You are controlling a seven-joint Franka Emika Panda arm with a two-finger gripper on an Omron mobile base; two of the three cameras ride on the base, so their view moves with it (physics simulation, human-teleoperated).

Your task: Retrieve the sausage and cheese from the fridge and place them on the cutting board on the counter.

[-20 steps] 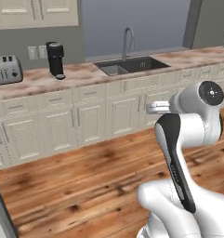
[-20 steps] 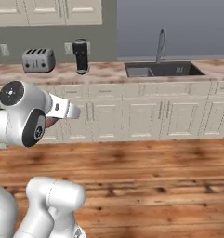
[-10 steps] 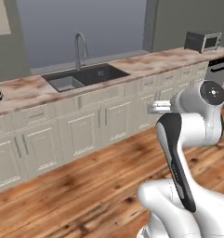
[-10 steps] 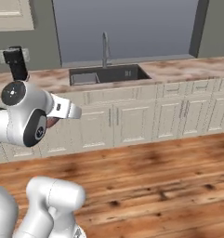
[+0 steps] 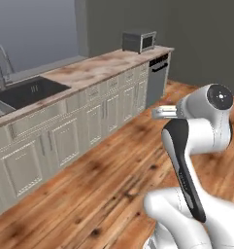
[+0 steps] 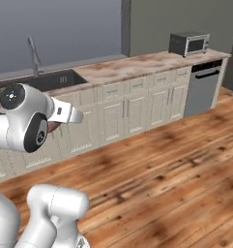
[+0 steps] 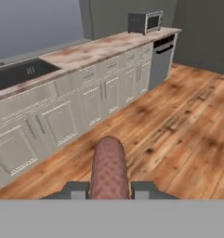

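Left base view: surface (image 5: pixel 108 65) runs from the left edge up toward upper centre, mottled stone over cream panelled cabinets (image 5: pixel 65 138). Dark sink (image 5: pixel 21 92) sits in it at the left, faucet (image 5: pixel 1 61) at the upper left edge. Microwave (image 5: pixel 139 41) stands on the far end of the surface, upper centre; dishwasher (image 5: pixel 157 80) sits below that end. Wood floor (image 5: pixel 89 194) takes up the lower left and centre. White arm occupies the lower right, wrist pointing left at mid-frame; claw hidden behind the wrist here.

Right base view: same surface (image 6: pixel 137 63) crosses the upper half, sink (image 6: pixel 40 82) and faucet (image 6: pixel 35 55) at upper left, microwave (image 6: pixel 189 43) at upper right, dishwasher (image 6: pixel 205 87) under it. Arm at the left edge. A reddish-brown sliver shows just below the wrist at mid-left, too small to identify from this view.

Hand view: claw (image 7: pixel 108 190) at bottom centre, pressed onto the sausage (image 7: pixel 108 169), one dark finger (image 7: pixel 76 190) on each side, touching it. Sausage sticks out from the claw toward frame centre, rounded tip over the floor (image 7: pixel 178 130), held in the air, well apart from the surface (image 7: pixel 99 51). Sink (image 7: pixel 20 74) at upper left, microwave (image 7: pixel 145 22) at top centre-right, dishwasher (image 7: pixel 162 60) beneath it.
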